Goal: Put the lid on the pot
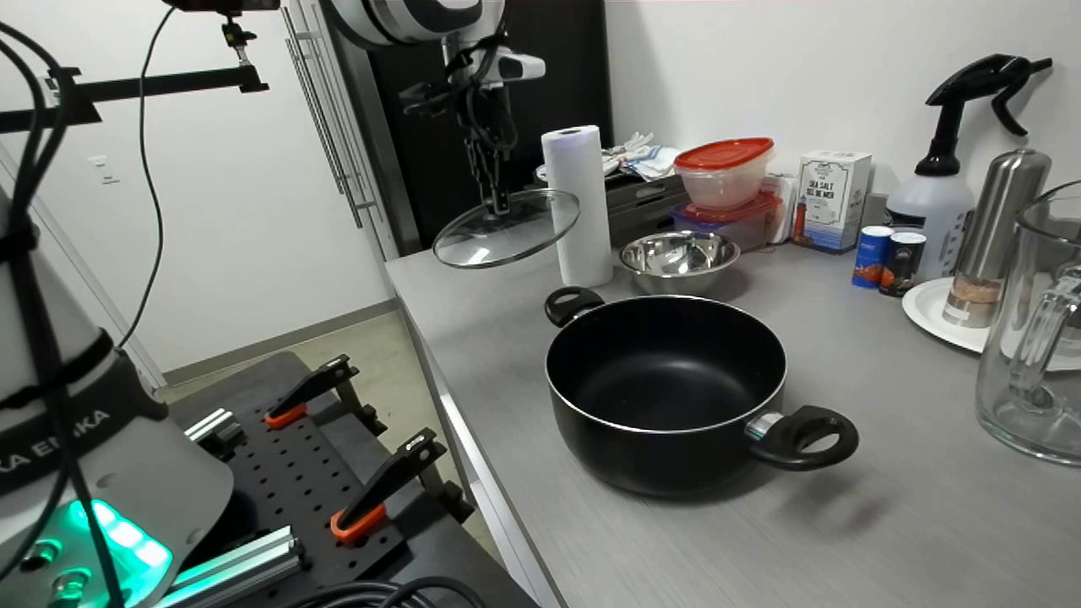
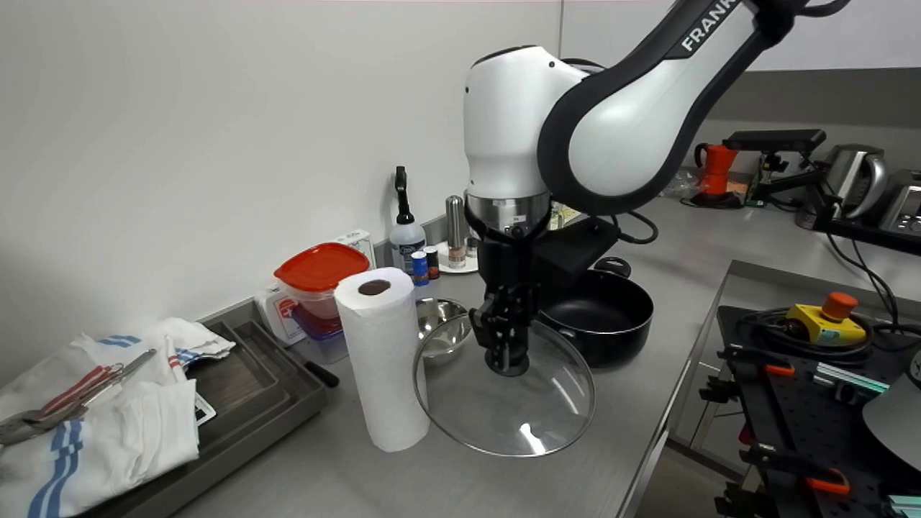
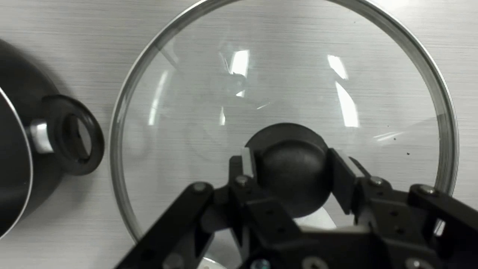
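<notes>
The lid is clear glass with a thin metal rim and a dark knob; it shows in both exterior views (image 1: 528, 232) (image 2: 518, 417) and the wrist view (image 3: 283, 86). My gripper (image 1: 498, 203) (image 2: 506, 352) (image 3: 291, 168) is shut on its knob and holds it in the air, slightly tilted, above the counter. The black pot (image 1: 650, 460) stands uncovered on the counter, its dark inside visible. It shows partly behind the arm in an exterior view (image 2: 611, 349). In the wrist view the pot (image 3: 13, 157) is at the left edge, one loop handle beside the lid's rim.
A paper towel roll (image 1: 581, 211) (image 2: 385, 367) stands close beside the lid. A steel bowl (image 1: 680, 263) is behind the pot. Red-lidded containers (image 1: 726, 173), a salt box (image 1: 832, 203) and a glass pitcher (image 1: 1034, 338) stand around. A grey tray (image 2: 302, 403) holds towels.
</notes>
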Tool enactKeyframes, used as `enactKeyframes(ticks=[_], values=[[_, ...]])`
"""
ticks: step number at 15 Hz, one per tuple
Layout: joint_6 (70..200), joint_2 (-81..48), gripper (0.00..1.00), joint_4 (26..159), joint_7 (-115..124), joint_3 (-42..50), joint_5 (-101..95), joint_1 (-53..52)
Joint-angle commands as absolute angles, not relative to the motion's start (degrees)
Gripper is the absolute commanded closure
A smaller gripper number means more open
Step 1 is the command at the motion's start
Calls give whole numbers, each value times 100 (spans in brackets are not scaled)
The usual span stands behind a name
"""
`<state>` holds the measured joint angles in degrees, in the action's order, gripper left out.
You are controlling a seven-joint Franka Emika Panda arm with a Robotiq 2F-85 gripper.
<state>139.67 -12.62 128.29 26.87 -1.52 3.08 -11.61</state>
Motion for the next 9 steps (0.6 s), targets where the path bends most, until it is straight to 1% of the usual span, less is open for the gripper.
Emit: enactKeyframes(ticks=[1,9], values=[[13672,-1021,75,12736,2988,-50,119,-995],[13399,-1173,75,12355,3147,323,232,-414]])
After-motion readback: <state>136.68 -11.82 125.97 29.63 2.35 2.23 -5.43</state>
